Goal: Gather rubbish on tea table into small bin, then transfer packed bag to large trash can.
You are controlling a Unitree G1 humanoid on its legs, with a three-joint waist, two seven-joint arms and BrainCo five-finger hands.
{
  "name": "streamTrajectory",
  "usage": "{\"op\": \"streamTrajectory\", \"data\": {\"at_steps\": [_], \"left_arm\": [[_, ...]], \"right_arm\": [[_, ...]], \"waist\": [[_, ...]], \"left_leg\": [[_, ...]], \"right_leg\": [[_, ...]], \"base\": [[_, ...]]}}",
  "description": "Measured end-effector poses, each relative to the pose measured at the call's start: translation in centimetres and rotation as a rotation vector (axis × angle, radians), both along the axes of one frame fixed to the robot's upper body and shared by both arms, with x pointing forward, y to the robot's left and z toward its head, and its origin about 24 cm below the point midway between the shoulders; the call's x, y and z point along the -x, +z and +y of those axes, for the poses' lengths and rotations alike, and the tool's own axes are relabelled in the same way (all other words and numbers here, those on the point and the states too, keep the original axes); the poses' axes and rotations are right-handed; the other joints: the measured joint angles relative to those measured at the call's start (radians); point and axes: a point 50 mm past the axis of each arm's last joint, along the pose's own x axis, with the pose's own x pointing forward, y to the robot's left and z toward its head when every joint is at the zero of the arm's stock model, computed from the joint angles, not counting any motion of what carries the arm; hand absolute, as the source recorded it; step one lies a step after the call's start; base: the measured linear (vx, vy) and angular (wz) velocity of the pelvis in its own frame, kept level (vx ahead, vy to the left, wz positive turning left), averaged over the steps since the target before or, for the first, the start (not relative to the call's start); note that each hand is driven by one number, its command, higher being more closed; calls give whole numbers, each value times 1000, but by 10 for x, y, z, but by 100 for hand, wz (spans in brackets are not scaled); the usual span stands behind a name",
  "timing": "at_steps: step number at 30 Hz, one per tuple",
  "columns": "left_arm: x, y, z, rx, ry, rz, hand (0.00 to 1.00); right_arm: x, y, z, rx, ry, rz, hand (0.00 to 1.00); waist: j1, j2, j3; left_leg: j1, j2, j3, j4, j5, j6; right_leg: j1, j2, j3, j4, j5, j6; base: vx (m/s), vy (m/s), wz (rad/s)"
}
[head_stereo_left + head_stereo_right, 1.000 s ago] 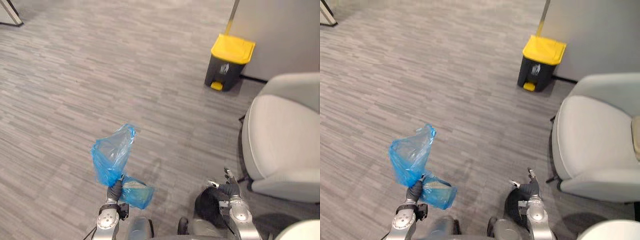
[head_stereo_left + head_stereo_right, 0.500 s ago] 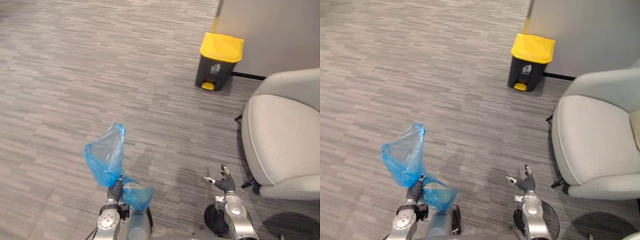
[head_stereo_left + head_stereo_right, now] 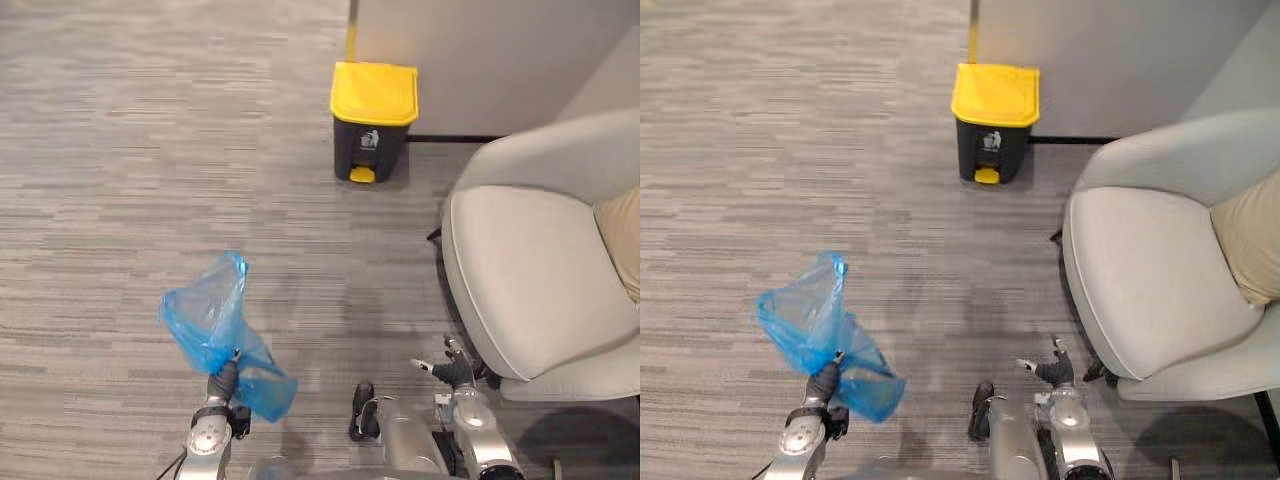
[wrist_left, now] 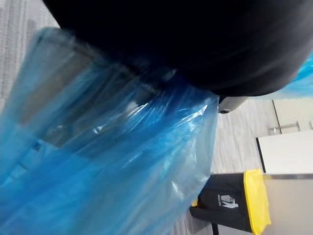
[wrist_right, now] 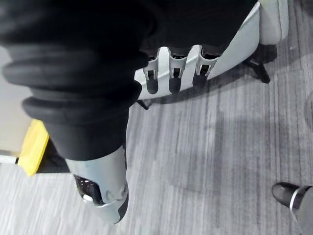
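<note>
A crumpled blue plastic bag [image 3: 215,325] hangs in the air at the lower left, gathered at its neck in my left hand [image 3: 222,381], whose fingers are curled round it. In the left wrist view the blue bag [image 4: 98,161] lies close against the hand. The large trash can [image 3: 372,120], dark grey with a yellow lid and yellow pedal, stands shut on the floor by the wall, far ahead and right of the bag. My right hand [image 3: 452,371] is low at the right with relaxed fingers [image 5: 172,73] and nothing in it.
A light grey armchair [image 3: 530,280] stands at the right, close to my right hand, with a beige cushion [image 3: 625,235] on it. A pale wall [image 3: 480,60] runs behind the trash can. Grey striped carpet [image 3: 150,170] spreads to the left and ahead.
The camera has turned and moved: the trash can and armchair now sit further left and nearer the middle. The bag stays held in my left hand; the right hand stays relaxed.
</note>
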Motion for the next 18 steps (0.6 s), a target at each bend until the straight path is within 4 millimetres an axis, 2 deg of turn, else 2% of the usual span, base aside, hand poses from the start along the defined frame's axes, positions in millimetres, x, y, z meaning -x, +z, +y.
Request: {"op": "streamTrajectory", "data": {"at_steps": [1,3,4,5,6,7,8,9,10,11,12,13,14,15,16,18], "left_arm": [[2,0,-3,11,3,-1,100],[0,2,-4,16,5,-14,100],[0,3,-3,21,10,-20,100],[1,3,-3,21,12,-20,100],[4,2,-2,18,15,-11,100],[7,0,1,14,21,1,100],[8,0,1,15,23,5,100],[9,-1,-1,19,23,7,100],[13,-3,0,20,32,19,100],[12,-3,2,13,30,23,100],[7,0,6,-1,28,8,100],[4,1,7,-3,29,-1,100],[4,1,7,-4,29,-1,100],[5,1,7,-6,30,1,100],[8,0,9,-9,32,11,100],[10,0,12,-28,19,17,100]], "right_arm": [[-1,5,3,-6,0,-31,0],[-5,11,6,-19,-8,-65,0],[-8,14,5,-21,-12,-80,0],[-9,14,5,-22,-13,-85,0],[-12,15,6,-25,-14,-90,0],[-14,15,6,-26,-17,-92,0],[-14,14,5,-24,-22,-88,0],[-10,11,0,-10,-31,-68,0],[-7,6,-2,-7,-38,-37,0],[-7,1,3,-24,-40,-14,0],[-7,0,4,-27,-38,-10,0],[-7,0,4,-24,-36,-10,0],[-9,1,4,-24,-35,-14,0],[-11,2,5,-27,-31,-19,0],[-14,2,8,-28,-21,-25,0],[-11,1,8,-20,-15,-15,0]], "waist": [[15,2,3],[41,-6,8],[53,-14,11],[63,-15,11],[74,-23,18],[83,-32,23],[86,-40,26],[93,-30,20],[106,-24,19],[108,-54,14],[103,-76,3],[95,-82,4],[95,-82,4],[97,-81,3],[96,-81,4],[89,-82,4]], "left_leg": [[-86,36,-6,188,27,2],[-228,46,1,332,-88,34],[-300,36,22,318,-130,64],[-332,30,30,287,-150,70],[-377,-2,29,182,-164,84],[-403,-53,17,24,-160,77],[-411,-80,7,-70,-148,68],[-398,-116,-5,-291,-77,34],[-374,-134,-15,-382,83,78],[-369,-161,3,-384,68,77],[-382,-192,13,-365,38,103],[-396,-207,27,-300,-11,141],[-392,-207,42,-273,-40,150],[-371,-211,58,-252,-79,157],[-322,-219,78,-258,-117,159],[-214,-241,104,-320,-142,165]], "right_leg": [[62,17,16,-57,-4,0],[125,22,40,-115,-7,3],[162,20,59,-150,-15,4],[177,18,70,-161,-19,9],[204,6,95,-177,-33,34],[229,-19,115,-186,-47,59],[239,-32,124,-188,-56,75],[253,-45,144,-191,-78,113],[277,-48,168,-198,-89,147],[282,-75,179,-214,-88,148],[285,-104,192,-240,-72,151],[300,-129,204,-247,-60,179],[308,-142,210,-234,-62,183],[303,-157,224,-183,-65,191],[256,-182,238,-26,-63,232],[108,-226,266,349,-10,330]], "base": [[403,23,-36],[305,48,-33],[243,59,-32],[317,121,-44],[347,192,-49],[359,217,-47],[381,261,-42],[493,360,-54],[515,361,-45],[560,329,-24],[476,236,4],[463,232,1],[350,196,-16],[413,223,-38],[409,212,-46],[395,144,-27]]}}
